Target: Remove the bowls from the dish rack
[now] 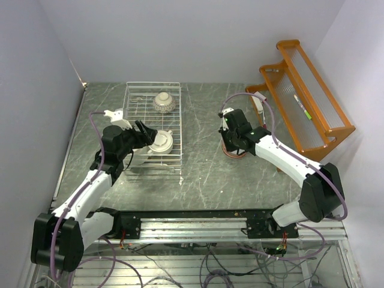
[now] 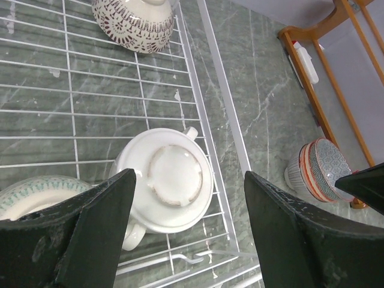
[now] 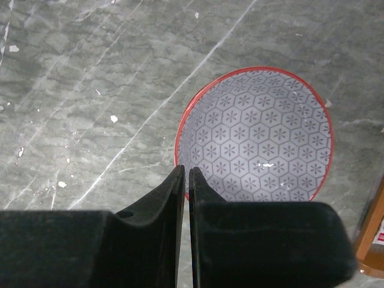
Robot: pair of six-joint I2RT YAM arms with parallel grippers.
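Note:
The white wire dish rack [image 1: 133, 96] stands at the back left. In it a brown-patterned bowl [image 1: 164, 102] [image 2: 135, 21] lies at the far end. A cream bowl with a small handle [image 1: 161, 142] [image 2: 171, 186] sits upside down near the right side. A green-patterned bowl [image 2: 36, 195] shows behind my left finger. My left gripper [image 1: 144, 133] [image 2: 189, 180] hovers open over the cream bowl, touching nothing. A red-rimmed bowl with a hexagon pattern [image 3: 258, 132] tops a small stack [image 2: 321, 171] on the table. My right gripper [image 1: 231, 135] [image 3: 186, 171] is shut just over its near rim, holding nothing.
An orange wooden shelf rack [image 1: 306, 102] stands at the back right against the wall, with a small white bottle [image 2: 306, 63] at its foot. The rack's right rim wire [image 2: 224, 84] runs between the cream bowl and the grey marbled table [image 3: 90, 90].

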